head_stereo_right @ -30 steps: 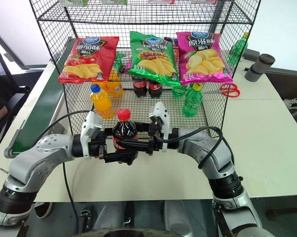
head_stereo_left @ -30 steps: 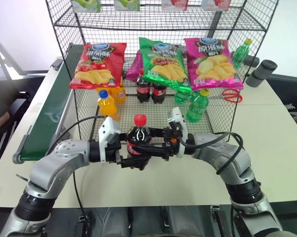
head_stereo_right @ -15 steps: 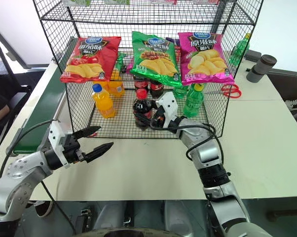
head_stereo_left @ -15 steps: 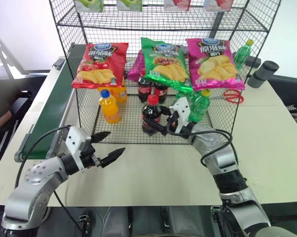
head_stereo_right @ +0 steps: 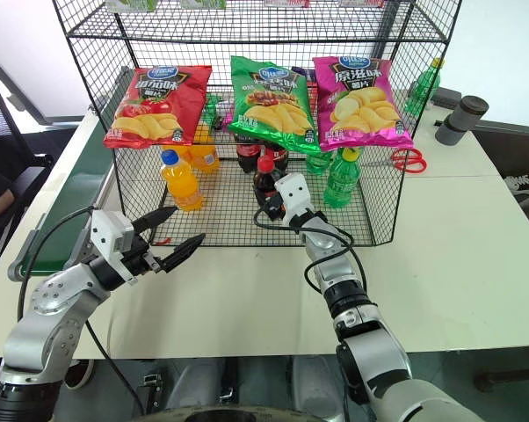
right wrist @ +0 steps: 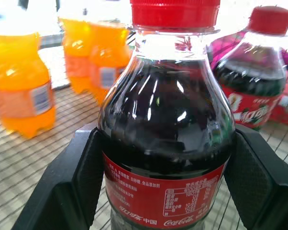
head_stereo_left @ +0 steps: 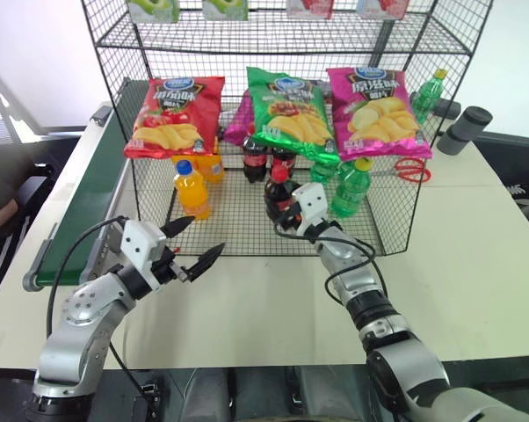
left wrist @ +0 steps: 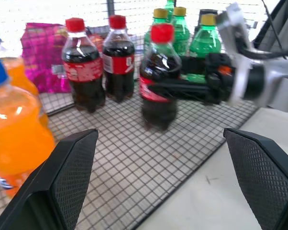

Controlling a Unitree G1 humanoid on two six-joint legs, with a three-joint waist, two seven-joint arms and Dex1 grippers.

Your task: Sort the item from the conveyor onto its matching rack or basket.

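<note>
Overhead, the right gripper [head_stereo_left: 286, 209] held the cola bottle [head_stereo_left: 278, 188] upright over the rack [head_stereo_left: 396, 230] floor, while the left gripper [head_stereo_left: 194, 249] hung wide apart. Up close, the bottle sat between its fingers [right wrist: 256, 184], two colas [left wrist: 84, 72] just beyond; whether its base touched mesh was unclear, so releasing early might tip it into them.

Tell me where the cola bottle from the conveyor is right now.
The cola bottle stands upright inside the wire rack on its bottom mesh tier, clamped in the right gripper, just in front of two other colas and left of the green bottles.

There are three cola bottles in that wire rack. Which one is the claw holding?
The front cola bottle, nearest the rack's open edge. The right claw is clamped around its body, while the other two colas stand free behind it, under the chip bags.
</note>
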